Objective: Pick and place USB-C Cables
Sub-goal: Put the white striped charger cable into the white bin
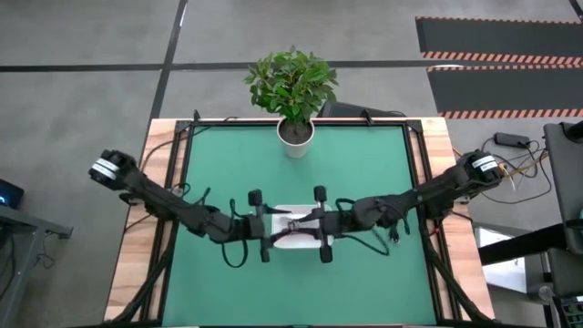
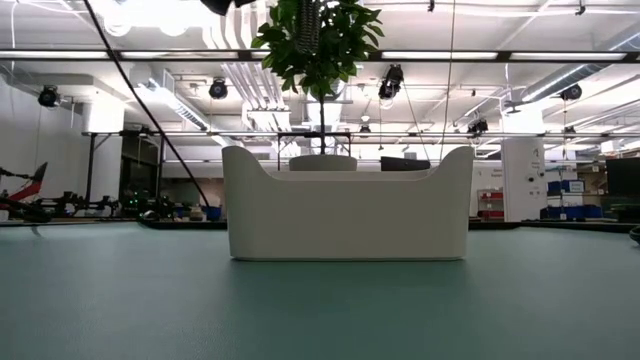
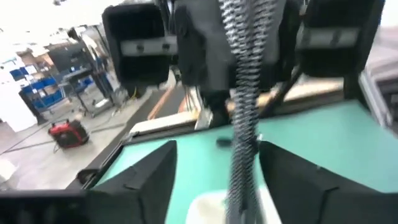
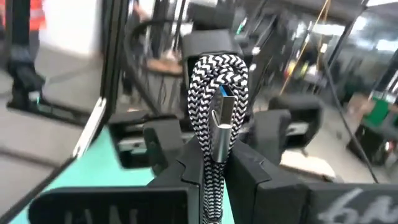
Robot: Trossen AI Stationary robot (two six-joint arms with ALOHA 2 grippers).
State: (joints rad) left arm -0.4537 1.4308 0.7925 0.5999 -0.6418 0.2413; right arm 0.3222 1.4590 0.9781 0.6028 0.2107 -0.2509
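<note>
A big workshop hall with ceiling pipes and lamps lies behind the table [image 1: 364, 173], which has a green mat and wooden edges. On the table, at its far edge, stands one potted plant [image 1: 292, 87] in a white pot. Near the middle of the mat stands one white tray [image 2: 348, 203], and both dark arms meet above it, one from each side. The right tool [image 4: 210, 163] is over the tray and is clenched on one cable [image 4: 216, 106] with a black and white woven jacket; the cable is folded into a loop that stands up between the fingers, and a silver plug shows in front of the loop. The left tool [image 3: 217, 171] faces it from the other side of the tray; its two fingers stand apart, released, with the same woven cable hanging between them, and I cannot tell if they touch it. A second, black cable lies on the mat to the right of the tray; what lies inside the tray is hidden.
</note>
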